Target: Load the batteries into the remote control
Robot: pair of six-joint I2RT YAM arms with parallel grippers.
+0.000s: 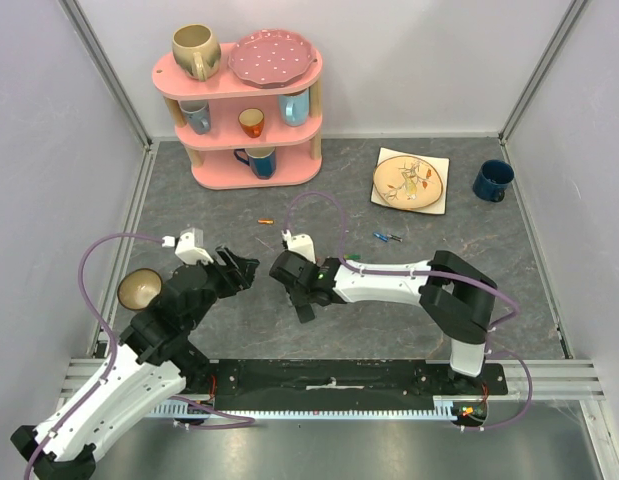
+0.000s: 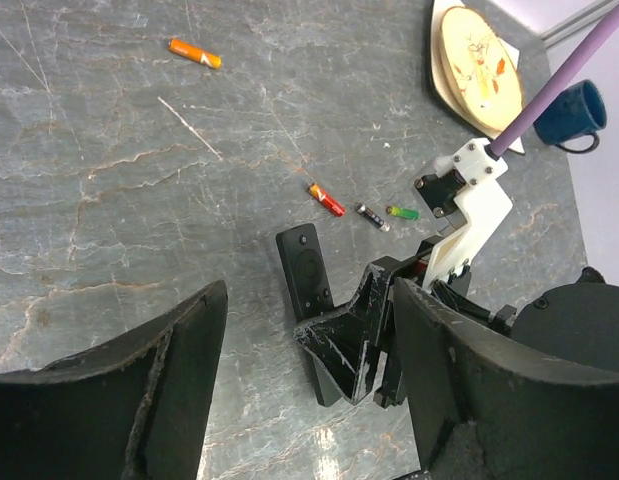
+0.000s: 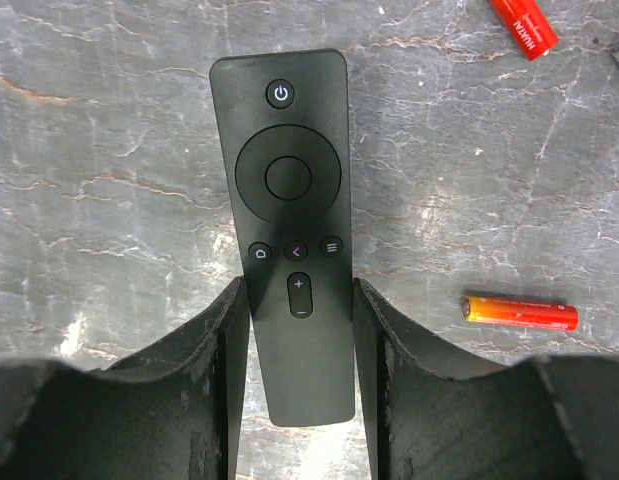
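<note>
Grey desk (image 1: 389,300): it looks like stone, and all the things lie on it.
Remote control (image 3: 289,200): black and flat. It lies near the middle of the desk with its buttons up. In the right wrist view its power button end points to 12 o'clock.
Right end effector (image 3: 299,300): low at the desk and narrow. Its two fingers sit tight on both long sides of the remote control, at the lower half.
Left end effector (image 2: 309,290): wide, with nothing in it. In the top view it is at 9 o'clock from the right one.
Orange battery (image 3: 520,312): lies flat at 3 o'clock from the remote control, near but not touching.
Red battery (image 3: 524,25): at 1 o'clock from the remote control, cut off by the picture edge.
Dark battery (image 2: 372,217) and green battery (image 2: 402,212): close together, just past the red one.
Lone orange battery (image 2: 195,53): well apart from the others, at 11 o'clock in the left wrist view.
Pink shelf (image 1: 239,110): at 11 o'clock on the desk, with mugs on it.
Plate (image 1: 409,180) and blue mug (image 1: 492,180): at 1 o'clock.
Brown bowl (image 1: 139,288): at 9 o'clock.
</note>
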